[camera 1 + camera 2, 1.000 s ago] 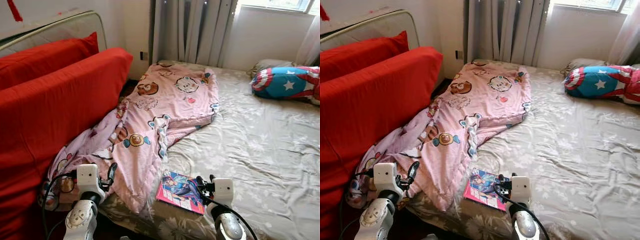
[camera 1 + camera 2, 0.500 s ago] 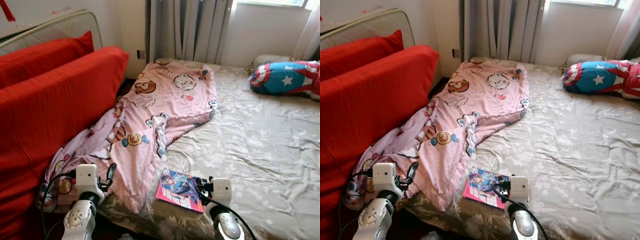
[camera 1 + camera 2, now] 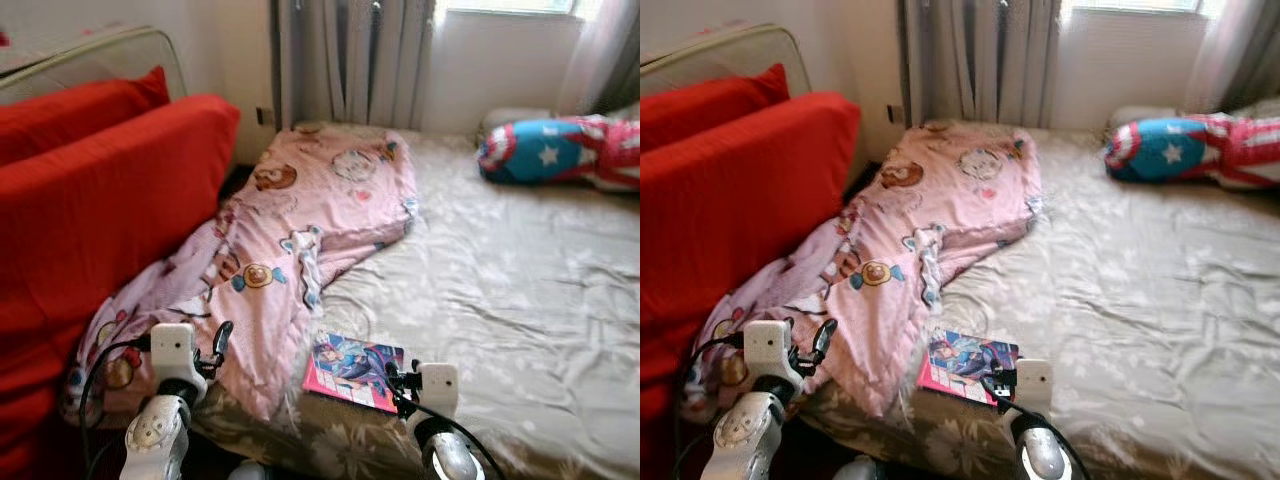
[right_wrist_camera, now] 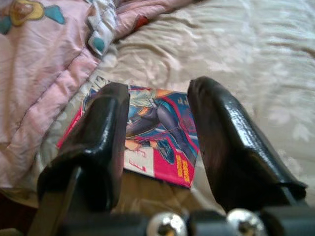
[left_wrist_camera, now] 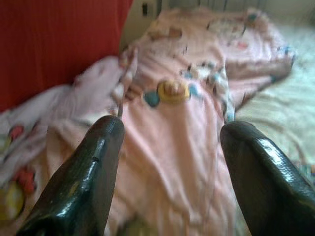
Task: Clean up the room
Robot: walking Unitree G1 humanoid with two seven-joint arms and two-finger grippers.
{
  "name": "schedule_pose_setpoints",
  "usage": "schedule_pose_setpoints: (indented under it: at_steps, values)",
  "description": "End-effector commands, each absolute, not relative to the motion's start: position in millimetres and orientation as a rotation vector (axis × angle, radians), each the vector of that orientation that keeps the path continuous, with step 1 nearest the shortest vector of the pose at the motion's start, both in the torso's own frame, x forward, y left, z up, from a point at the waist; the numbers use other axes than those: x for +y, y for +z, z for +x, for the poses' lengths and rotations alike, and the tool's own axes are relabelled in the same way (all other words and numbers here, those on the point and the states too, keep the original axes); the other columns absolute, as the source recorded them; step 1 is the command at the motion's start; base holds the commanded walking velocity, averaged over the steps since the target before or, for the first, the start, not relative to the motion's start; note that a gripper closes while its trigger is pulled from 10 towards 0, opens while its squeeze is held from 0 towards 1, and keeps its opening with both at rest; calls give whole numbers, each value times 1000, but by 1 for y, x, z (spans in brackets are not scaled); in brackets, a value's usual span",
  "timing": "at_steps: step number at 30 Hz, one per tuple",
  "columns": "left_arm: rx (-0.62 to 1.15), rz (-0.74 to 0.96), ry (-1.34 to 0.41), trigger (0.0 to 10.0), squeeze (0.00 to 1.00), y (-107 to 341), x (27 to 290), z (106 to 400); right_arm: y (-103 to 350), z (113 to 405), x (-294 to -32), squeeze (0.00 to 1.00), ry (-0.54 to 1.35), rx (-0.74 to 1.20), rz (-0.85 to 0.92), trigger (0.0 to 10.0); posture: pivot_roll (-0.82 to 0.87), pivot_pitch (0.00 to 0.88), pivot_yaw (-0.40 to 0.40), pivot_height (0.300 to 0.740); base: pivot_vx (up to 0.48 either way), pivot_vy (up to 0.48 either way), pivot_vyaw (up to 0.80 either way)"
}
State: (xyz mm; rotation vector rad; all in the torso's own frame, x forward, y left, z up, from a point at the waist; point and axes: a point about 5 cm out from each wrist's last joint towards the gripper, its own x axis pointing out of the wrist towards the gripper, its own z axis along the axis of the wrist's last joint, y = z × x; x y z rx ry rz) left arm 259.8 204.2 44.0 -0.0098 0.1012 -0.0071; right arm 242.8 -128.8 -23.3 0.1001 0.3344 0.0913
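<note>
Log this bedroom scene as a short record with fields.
bed: grey floral sheet, rumpled
blanket: pink cartoon blanket spread along the bed's left side, near end hanging off the edge
book: comic book flat near the front edge, beside the blanket
pillow: star-patterned pillow at far right
left gripper: open, facing the blanket
right gripper: open, above the book

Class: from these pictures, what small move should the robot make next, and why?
Probably ease the right gripper forward and down onto the book. Its fingers are open and aimed at the book, which lies flat near the bed's edge beside the pink blanket, not yet touched.
</note>
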Motion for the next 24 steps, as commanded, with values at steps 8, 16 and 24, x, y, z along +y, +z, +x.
schedule_pose_setpoints:
  at_steps: [8,16,24]
  values:
    - [95,-1,-19,10000,0,48,204,263,-25,243,-121,0,131,356,94,10000,44,0,2,643,0,0,0]
    - [103,-4,-17,10000,0,46,206,262,-24,242,-122,0,125,335,116,10000,45,0,2,621,0,0,0]
    - [109,-6,-22,10000,0,44,205,263,-22,243,-121,0,143,316,100,10000,44,0,3,621,0,0,100]
